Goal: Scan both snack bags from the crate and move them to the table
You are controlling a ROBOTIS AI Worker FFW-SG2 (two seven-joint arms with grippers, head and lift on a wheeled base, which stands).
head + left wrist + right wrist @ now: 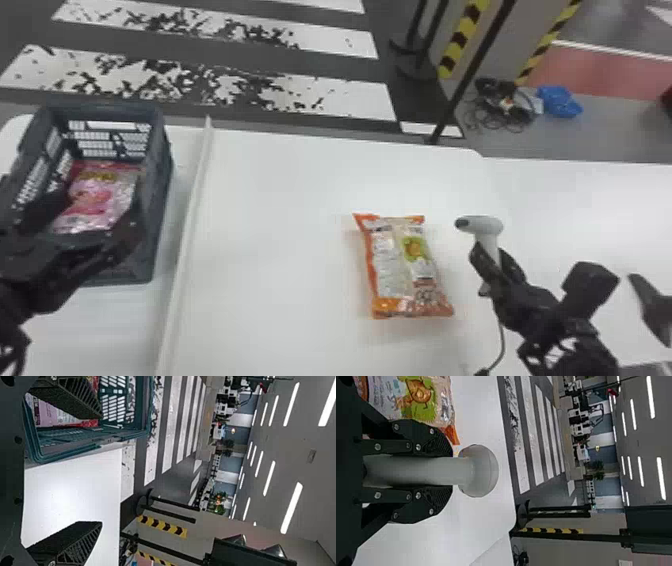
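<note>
While the orange bag (407,270) lies on the table (275,250), the pink bag (95,197) in the crate (159,165) is my next pick.
My left gripper (101,470) is at the crate with its fingers spread wide and nothing between them; my right gripper (451,471) pinches the scanner (482,225) by its handle, beside the orange bag. I judge the first bag done and the second at its pick-up step: I should lower over it, close, lift it past the crate wall, then bring its code to the scanner.
</note>
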